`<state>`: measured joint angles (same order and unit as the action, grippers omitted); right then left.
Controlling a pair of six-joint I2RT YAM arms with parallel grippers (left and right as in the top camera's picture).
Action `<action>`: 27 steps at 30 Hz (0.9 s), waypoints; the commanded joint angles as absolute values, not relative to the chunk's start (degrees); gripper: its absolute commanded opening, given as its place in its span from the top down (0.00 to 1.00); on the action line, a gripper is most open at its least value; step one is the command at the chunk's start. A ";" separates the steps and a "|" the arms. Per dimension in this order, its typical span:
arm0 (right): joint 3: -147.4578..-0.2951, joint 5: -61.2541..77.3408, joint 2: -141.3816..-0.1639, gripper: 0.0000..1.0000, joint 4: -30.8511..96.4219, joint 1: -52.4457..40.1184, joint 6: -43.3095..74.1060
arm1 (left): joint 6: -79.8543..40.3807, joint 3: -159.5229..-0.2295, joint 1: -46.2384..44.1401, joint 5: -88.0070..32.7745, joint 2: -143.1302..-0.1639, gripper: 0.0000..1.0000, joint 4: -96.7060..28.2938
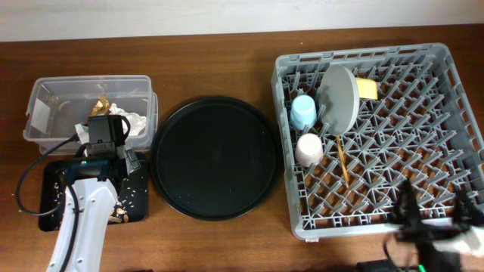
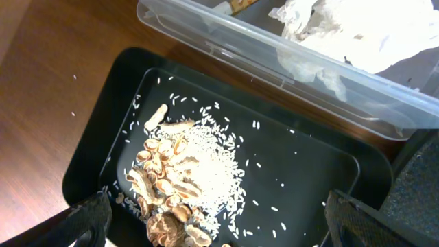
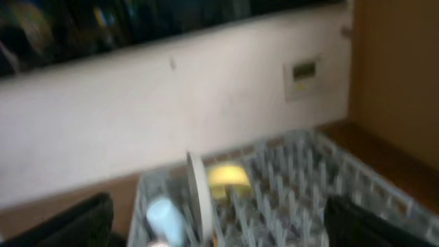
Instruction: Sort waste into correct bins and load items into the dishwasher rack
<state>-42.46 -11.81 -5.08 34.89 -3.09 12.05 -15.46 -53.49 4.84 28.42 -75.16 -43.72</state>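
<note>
Black plastic sits mid-table: one large round tray. Nearest, to its right, the right gripper hangs blurred over the dishwasher rack's near edge, jaws spread wide on nothing. Left of the round tray, the left gripper, equally wide and empty-handed, hovers over one shallow black tray holding one heap of food scraps among white grains. Beyond that, one clear tub holds one tissue and one wrapper. The rack, right of the round tray, carries the chopsticks, too close together to count, and two cups: one pink cup, then one light-blue cup. One grey plate stands on edge, with one yellow block farthest.
</note>
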 commanded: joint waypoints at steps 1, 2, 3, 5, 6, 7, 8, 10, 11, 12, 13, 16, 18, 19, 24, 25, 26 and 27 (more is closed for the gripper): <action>-26.09 -3.73 -0.40 0.01 18.15 -0.73 12.51 | -15.40 -54.19 4.89 28.05 -75.11 0.01 -43.77; -19.38 -1.39 -0.21 0.01 9.17 -0.08 12.51 | -15.40 -54.19 4.89 28.05 -75.11 0.01 -43.77; -16.49 -0.19 -0.21 0.02 5.89 0.19 12.56 | -15.40 -54.19 4.89 28.05 -75.11 0.01 -43.77; -11.03 1.04 -0.21 0.02 0.84 0.49 12.71 | -15.40 -54.19 4.89 28.05 -75.11 0.01 -43.79; -9.04 1.10 -0.21 0.02 -0.30 0.49 12.71 | -15.40 -54.19 4.91 28.05 -75.11 0.01 -43.79; -6.98 1.08 -0.21 0.02 -0.89 0.49 12.69 | -15.40 -54.19 4.89 28.05 -75.11 0.01 -43.77; -5.69 1.06 -0.21 0.02 -0.89 0.51 12.67 | -15.40 -54.19 4.91 28.05 -75.11 0.01 -43.79; -2.92 0.73 -0.21 0.02 -0.84 0.51 12.64 | -15.40 -54.19 4.89 28.05 -75.11 0.01 -43.77; -1.76 0.45 -0.21 0.02 -0.71 0.49 12.67 | -15.40 -54.19 4.89 28.05 -75.11 0.01 -43.77; -0.54 0.43 -0.21 0.02 -0.71 0.51 12.64 | -15.40 -54.19 4.91 28.05 -75.11 0.01 -43.79; -0.32 0.36 -0.21 0.02 0.91 0.51 12.62 | -15.40 -54.19 4.91 28.05 -75.11 0.01 -43.79; -0.32 0.25 -0.21 0.02 4.58 0.49 12.45 | -15.40 -54.19 4.89 28.05 -75.11 0.01 -43.79; -0.32 0.21 -0.21 0.02 4.54 0.49 12.45 | -15.40 -54.19 4.89 28.05 -75.11 0.01 -43.79; -0.32 0.21 -0.21 0.02 4.51 0.49 12.45 | -15.40 -54.19 4.89 28.05 -75.11 0.01 -43.79; -0.32 0.21 -0.21 0.02 4.51 0.49 12.45 | -15.40 -54.19 4.89 28.05 -75.11 0.01 -43.77; -0.32 0.23 -0.21 0.02 4.51 0.49 12.45 | -15.40 -54.19 4.89 28.05 -75.11 0.01 -43.77; -0.32 0.21 -0.21 0.02 4.54 0.49 12.45 | -15.40 -54.19 4.91 28.05 -75.11 0.01 -43.77; -0.32 0.21 -0.21 0.02 4.51 0.49 12.45 | -15.40 -54.19 4.89 28.05 -75.11 0.01 -43.77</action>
<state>-0.73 -0.08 -0.84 4.36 0.03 12.19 -15.46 -53.49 4.84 28.40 -75.18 -43.77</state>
